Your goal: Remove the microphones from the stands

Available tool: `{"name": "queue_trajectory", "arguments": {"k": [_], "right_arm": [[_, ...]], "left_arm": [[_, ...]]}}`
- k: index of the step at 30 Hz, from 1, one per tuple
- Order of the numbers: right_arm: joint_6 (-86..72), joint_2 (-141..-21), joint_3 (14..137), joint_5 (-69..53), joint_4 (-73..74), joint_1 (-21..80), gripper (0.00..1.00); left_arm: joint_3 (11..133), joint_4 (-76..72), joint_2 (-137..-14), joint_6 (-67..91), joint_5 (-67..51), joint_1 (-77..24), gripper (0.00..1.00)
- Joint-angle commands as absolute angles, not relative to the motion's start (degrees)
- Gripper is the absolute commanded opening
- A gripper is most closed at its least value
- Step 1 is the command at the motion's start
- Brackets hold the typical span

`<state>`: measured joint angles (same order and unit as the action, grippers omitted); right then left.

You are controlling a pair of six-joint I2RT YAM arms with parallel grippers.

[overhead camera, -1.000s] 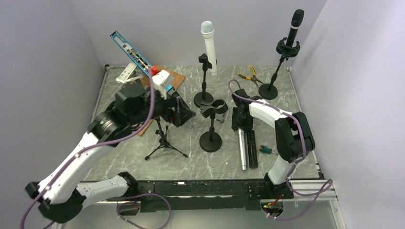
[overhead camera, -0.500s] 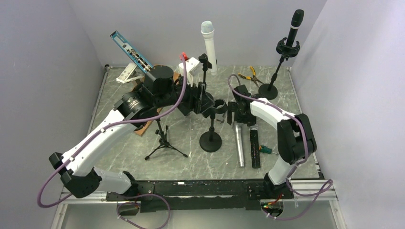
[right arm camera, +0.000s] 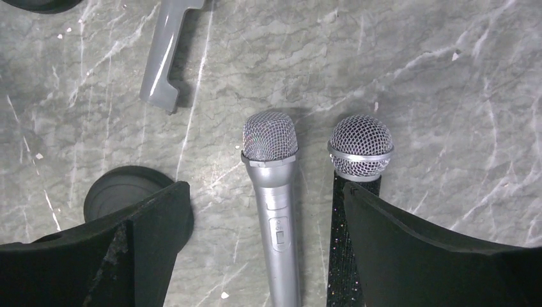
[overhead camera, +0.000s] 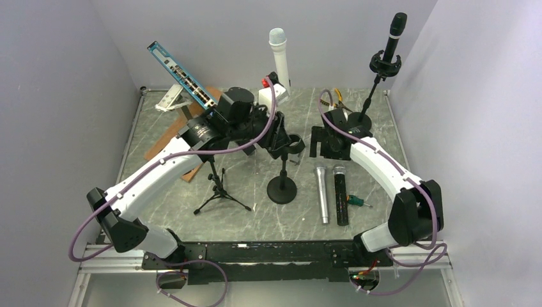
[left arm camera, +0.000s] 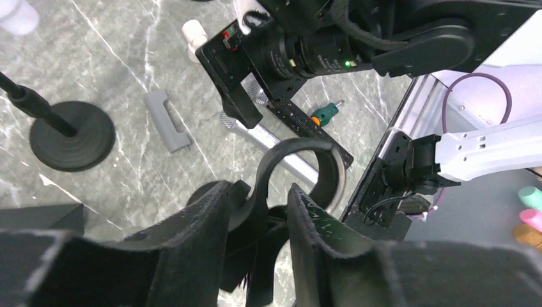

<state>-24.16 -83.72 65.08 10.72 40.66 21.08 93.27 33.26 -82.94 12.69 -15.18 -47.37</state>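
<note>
A white microphone (overhead camera: pixel 279 61) stands in the back stand, and a black microphone (overhead camera: pixel 391 38) in the stand at the back right. The middle stand (overhead camera: pixel 282 190) has an empty black clip (overhead camera: pixel 292 144) (left arm camera: pixel 305 165). My left gripper (overhead camera: pixel 281 137) (left arm camera: pixel 257 192) is shut on the neck of that clip. A silver microphone (overhead camera: pixel 323 195) (right arm camera: pixel 270 136) and a black glittery one (overhead camera: pixel 340 199) (right arm camera: pixel 360 147) lie side by side on the table. My right gripper (overhead camera: pixel 327 148) (right arm camera: pixel 265 192) hangs open above their heads, holding nothing.
A small tripod (overhead camera: pixel 220 192) stands left of the middle stand. A grey clip piece (right arm camera: pixel 163 51) (left arm camera: pixel 165 119) lies near that stand's base (right arm camera: pixel 121 192). Pliers (overhead camera: pixel 335 99) lie at the back, a screwdriver (overhead camera: pixel 356 201) beside the black microphone, and a tilted blue board (overhead camera: pixel 179 73) at the back left.
My left arm swung right from the tripod side to the middle stand and its jaws narrowed around the clip. My right gripper opened, left the black microphone on the table and drew back.
</note>
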Motion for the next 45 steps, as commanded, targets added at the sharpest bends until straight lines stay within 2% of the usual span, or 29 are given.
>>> {"name": "queue_trajectory", "arguments": {"k": [1, 9, 16, 21, 23, 31, 36, 40, 45], "right_arm": [[-23.14, -79.89, 66.95, 13.11, 42.07, 21.00, 0.91], [-21.65, -75.02, 66.32, 16.49, 42.23, 20.99, 0.92], [-21.37, -74.84, 67.02, 16.89, 43.64, 21.00, 0.92], [-21.27, -73.52, 66.81, 17.27, 43.95, 20.99, 0.92], [-21.31, -73.31, 67.17, 16.55, 44.15, 20.97, 0.92], [-20.55, -72.06, 70.39, 13.94, 45.47, 21.12, 0.92], [-21.04, -70.35, 72.60, 11.68, 44.82, 21.93, 0.92], [-20.73, -69.67, 77.16, 12.39, 44.59, 24.41, 0.92], [-19.29, -69.41, 84.83, 17.08, 43.62, 32.44, 0.93]], "left_arm": [[90.52, 32.38, -83.75, 11.87, -12.45, -49.14, 0.37], [74.08, 22.95, -83.59, 14.59, -7.02, -52.47, 0.27], [69.36, 19.29, -87.26, 16.17, -5.15, -52.56, 0.15], [66.58, 16.87, -87.54, 17.88, -6.71, -52.56, 0.15], [69.91, 19.74, -87.54, 17.60, -6.49, -52.58, 0.21], [85.93, 31.12, -85.79, 16.28, -4.10, -52.57, 0.67], [96.39, 38.29, -85.78, 14.00, -3.28, -52.59, 0.88], [102.75, 43.58, -83.80, 11.78, -0.66, -52.61, 0.99], [105.33, 47.14, -77.04, 11.32, -0.22, -51.61, 0.99]]}}
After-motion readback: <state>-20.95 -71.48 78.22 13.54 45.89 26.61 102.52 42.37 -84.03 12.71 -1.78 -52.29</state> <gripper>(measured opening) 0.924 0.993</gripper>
